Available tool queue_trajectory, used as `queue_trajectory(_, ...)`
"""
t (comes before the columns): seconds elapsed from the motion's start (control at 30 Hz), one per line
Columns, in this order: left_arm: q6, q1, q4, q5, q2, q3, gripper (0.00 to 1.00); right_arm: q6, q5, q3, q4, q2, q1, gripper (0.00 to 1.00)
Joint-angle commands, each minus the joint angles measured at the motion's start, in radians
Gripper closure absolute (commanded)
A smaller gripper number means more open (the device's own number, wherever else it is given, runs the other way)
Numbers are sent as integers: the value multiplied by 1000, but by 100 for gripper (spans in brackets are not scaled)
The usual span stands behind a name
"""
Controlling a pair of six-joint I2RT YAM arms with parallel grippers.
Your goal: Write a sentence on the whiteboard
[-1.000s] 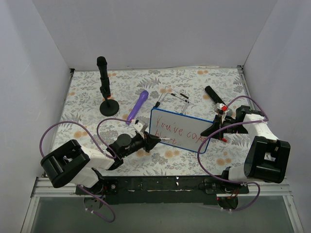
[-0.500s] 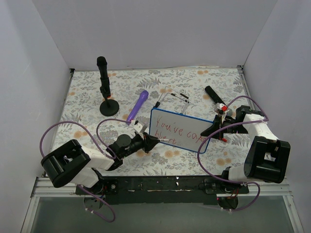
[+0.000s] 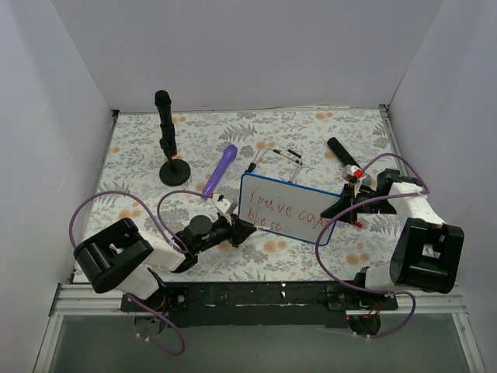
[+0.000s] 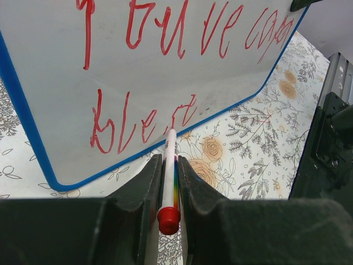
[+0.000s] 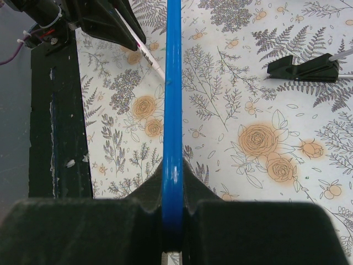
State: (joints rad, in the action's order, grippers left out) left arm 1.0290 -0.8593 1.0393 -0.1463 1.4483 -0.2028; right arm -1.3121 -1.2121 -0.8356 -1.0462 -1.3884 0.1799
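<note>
**Left hand** [image 3: 250, 226], top view: closed on a pen [image 3: 264, 224], whose tip is at the lower left of the board [image 3: 289, 203]. The board sits right of centre on the floral worktop [image 3: 295, 256] and appears raised at a slant. Its right edge is pinched in the right hand [image 3: 338, 208]. The sentence [image 3: 281, 211] runs in red, with a full first line and a short start of a second.

**Left wrist view:** the fingers [image 4: 144, 187] clamp the pen [image 4: 169, 176] narrowly, its red end toward the camera. The tip touches the board [image 4: 165, 72] at the end of the second line. The sentence [image 4: 182, 38] reads "You've", then a word beginning "ca" that ends at the board's right edge. Below it is roughly "bler".

**Right wrist view:** the right hand [image 5: 172, 182] grips the board [image 5: 173, 83] edge-on, so only its blue rim shows. The pen [image 5: 150, 58] is visible beyond it.

**Progress (judged):** line one looks complete. Line two is barely begun and most of its width is blank, so the remaining words are left to write.
</note>
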Motion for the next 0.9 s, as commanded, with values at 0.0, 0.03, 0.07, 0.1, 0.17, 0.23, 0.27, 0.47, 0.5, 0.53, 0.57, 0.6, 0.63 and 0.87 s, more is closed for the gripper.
queue_trajectory(0.0,-4,11,33,-4,7,-15,100,-13,85,0,-9,8,-7,99)
queue_trajectory(0.03,-4,9,31,-6,11,-14,100,-13,85,0,-9,8,-7,99)
queue_trajectory(0.07,-6,9,28,-6,11,-15,100,-13,85,0,-8,6,-7,99)
queue_trajectory(0.1,-4,9,25,-7,14,-15,100,-13,85,0,-9,8,-7,99)
queue_trajectory(0.17,-4,9,24,-10,20,-18,100,-13,85,-2,-8,6,-5,99)
queue_trajectory(0.23,-4,11,19,-7,23,-21,100,-15,86,0,-9,6,-5,99)
queue_trajectory(0.27,-4,9,18,-4,26,-23,100,-13,86,0,-9,6,-7,99)
queue_trajectory(0.47,-12,9,-15,11,14,-21,100,-13,85,-2,-8,6,-5,99)
queue_trajectory(0.5,-14,9,-18,16,8,-23,100,-13,85,0,-9,6,-5,99)
queue_trajectory(0.53,-15,9,-19,20,6,-20,100,-13,85,0,-9,6,-7,99)
queue_trajectory(0.57,-15,9,-22,31,1,-20,100,-13,86,0,-9,6,-7,99)
queue_trajectory(0.6,-20,11,-31,34,-3,-18,100,-13,85,0,-9,6,-5,99)
queue_trajectory(0.63,-21,11,-38,39,-14,-18,100,-13,85,0,-9,6,-7,99)
queue_trajectory(0.87,-32,19,-73,53,-52,-12,100,-13,85,-2,-9,9,-7,99)
